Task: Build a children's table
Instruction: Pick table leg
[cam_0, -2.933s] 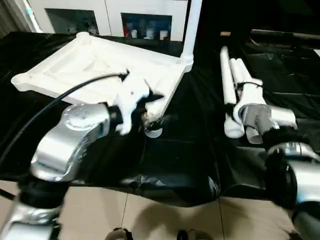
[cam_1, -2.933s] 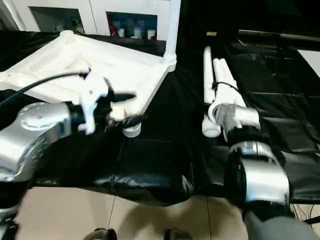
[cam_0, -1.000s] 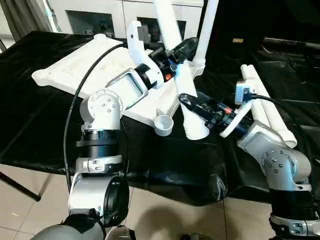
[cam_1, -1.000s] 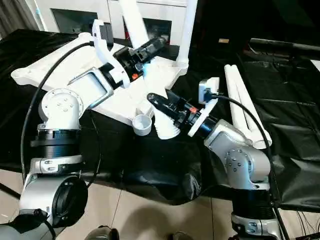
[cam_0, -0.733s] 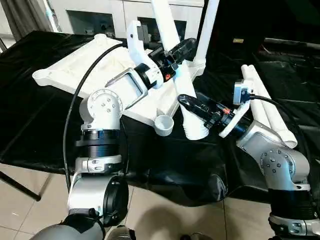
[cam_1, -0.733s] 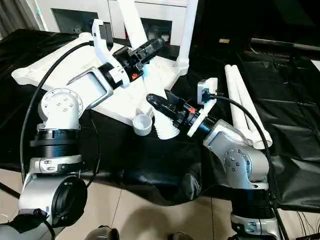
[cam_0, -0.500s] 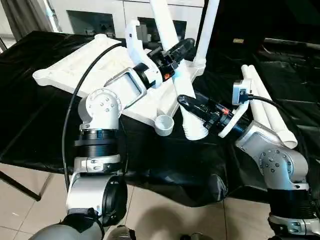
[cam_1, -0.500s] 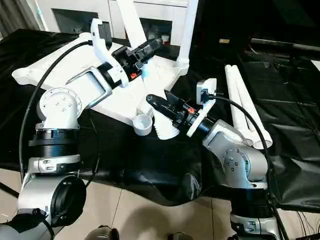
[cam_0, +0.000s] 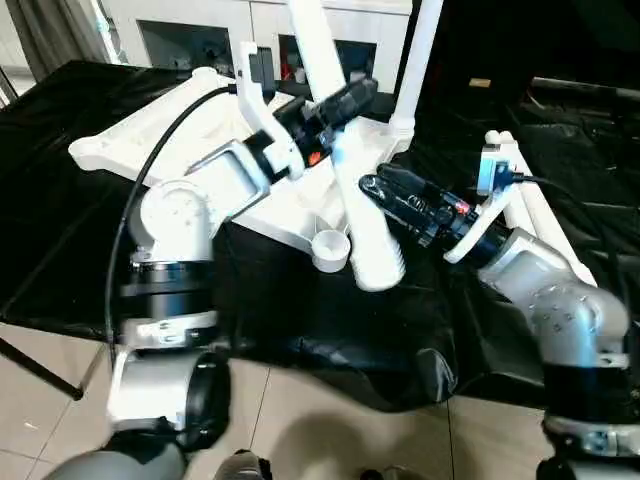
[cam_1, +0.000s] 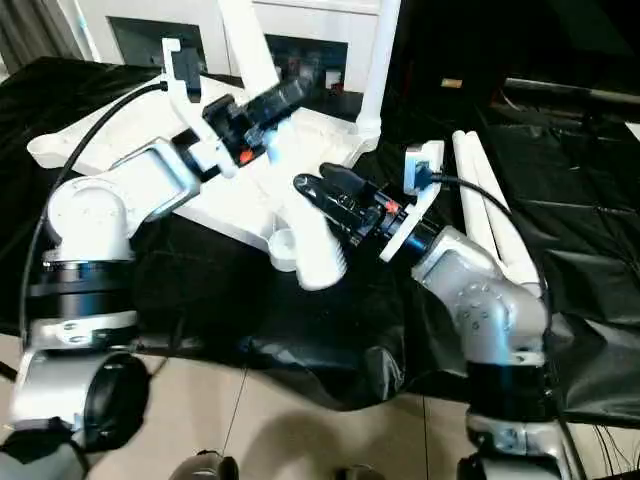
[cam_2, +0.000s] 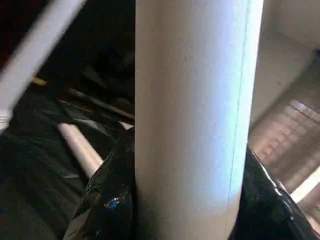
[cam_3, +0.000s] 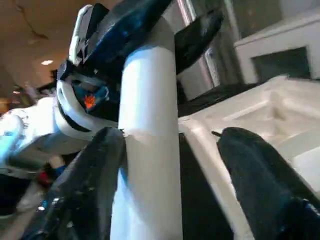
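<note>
One black-draped tabletop (cam_0: 60, 200) carries everything; on it the children's table (cam_0: 150, 130) lies upside down, ribbed underside up, on the robot's left half of the cloth, in front of a white cabinet (cam_0: 200, 30) with glass doors. At the far corner nearest the middle, one fitted leg (cam_0: 415, 60) stands upright in its socket and runs out of the top of the head views; two spare legs (cam_1: 490, 220) lie side by side on the cloth to the right, well apart from the upturned table.

Between the arms a fourth leg, the held leg (cam_0: 350, 190), slants steeply, its wide open end low and towards the robot, its thin end high; that wide end hangs just beside the near corner socket (cam_0: 330, 250), not inside it.

The left claw (cam_0: 340, 100) is clamped on the held leg high on its shaft; in the left wrist view the leg sits tight between the black fingers (cam_2: 105, 200). The right claw (cam_0: 375, 185) reaches in lower down with its fingers (cam_3: 250, 165) spread, straddling the shaft; one finger stands off from it.
</note>
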